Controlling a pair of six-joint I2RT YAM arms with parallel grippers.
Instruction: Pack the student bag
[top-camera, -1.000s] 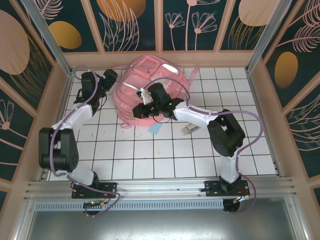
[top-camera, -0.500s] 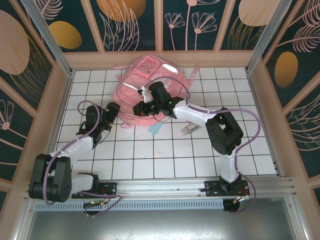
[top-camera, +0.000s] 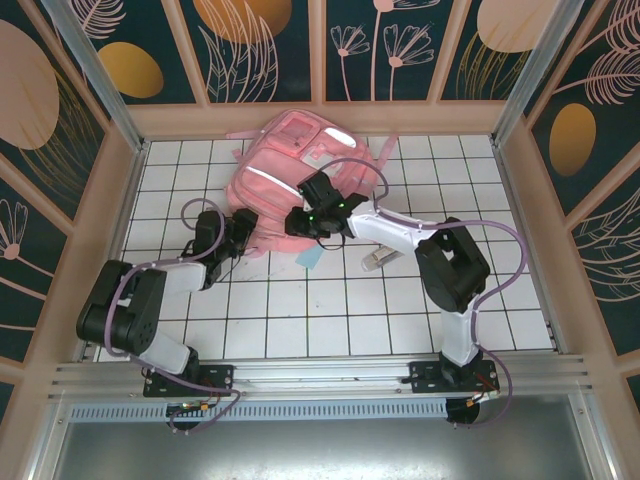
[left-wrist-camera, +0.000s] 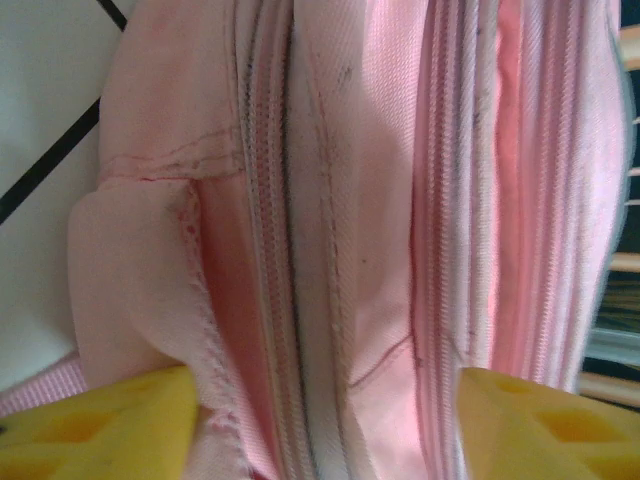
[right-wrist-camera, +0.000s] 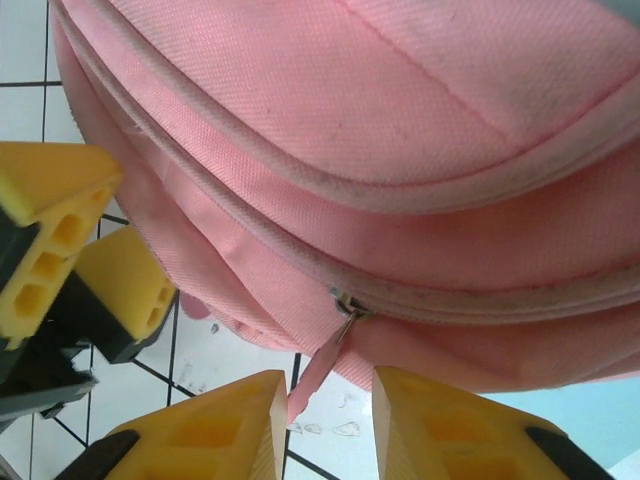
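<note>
The student bag (top-camera: 300, 165) is a large pink backpack lying at the back middle of the tiled table. My left gripper (top-camera: 240, 232) is at its near-left edge. In the left wrist view the gripper (left-wrist-camera: 320, 425) is open, with the bag's zipped seam (left-wrist-camera: 340, 200) filling the gap between the yellow fingers. My right gripper (top-camera: 300, 222) is at the bag's near edge. In the right wrist view it (right-wrist-camera: 328, 420) is open just below the bag (right-wrist-camera: 380, 130). The pink zipper pull (right-wrist-camera: 325, 365) hangs loose between its fingers, leaning on the left one. The left gripper (right-wrist-camera: 90, 265) shows at the left of that view.
A light blue flat thing (top-camera: 312, 258) pokes out from under the bag's near edge. A small pale object (top-camera: 378, 260) lies on the tiles to its right. A pink strap (top-camera: 385, 160) trails off the bag's right side. Wooden walls (top-camera: 120, 200) fence the table.
My left arm has swung from the far left in to the bag's near-left edge, and its jaws have narrowed. My right gripper has opened off the zipper pull.
</note>
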